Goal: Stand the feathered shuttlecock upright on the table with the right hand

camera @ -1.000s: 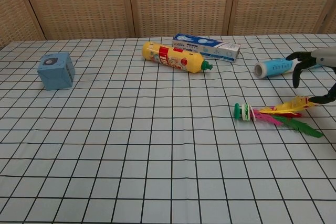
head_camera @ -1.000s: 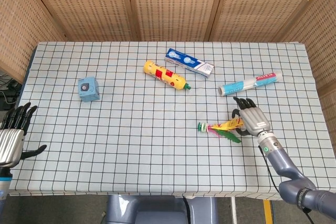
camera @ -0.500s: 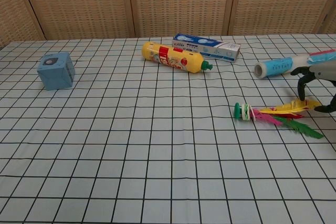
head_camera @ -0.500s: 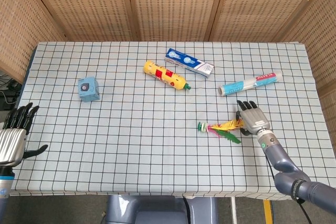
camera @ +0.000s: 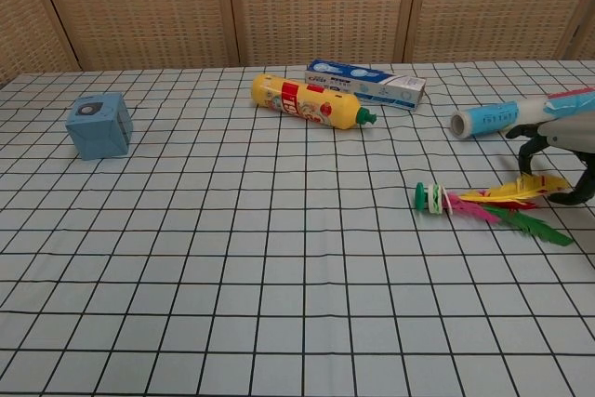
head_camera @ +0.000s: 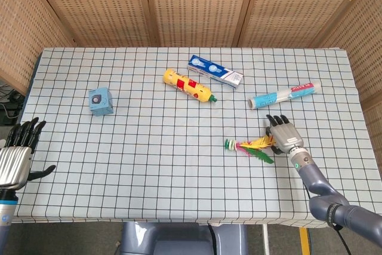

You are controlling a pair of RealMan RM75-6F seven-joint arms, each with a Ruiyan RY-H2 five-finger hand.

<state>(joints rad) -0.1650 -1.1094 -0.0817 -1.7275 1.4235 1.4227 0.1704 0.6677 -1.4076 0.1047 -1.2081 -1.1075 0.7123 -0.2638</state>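
While shuttlecock (head_camera: 249, 147) lies flat, right hand (head_camera: 285, 135) fingers (camera: 532, 152) seemingly straddle its feathers.

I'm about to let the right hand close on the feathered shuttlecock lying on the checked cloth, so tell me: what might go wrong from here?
1. The right hand is at the loose yellow, pink and green feather tips, not the green disc base, so the feathered shuttlecock may slip out or its feathers may bend.
2. The blue and white rolled tube lies just behind the hand and could get knocked when the hand lifts.
3. Lifted by its feathers, the shuttlecock may topple when set down.
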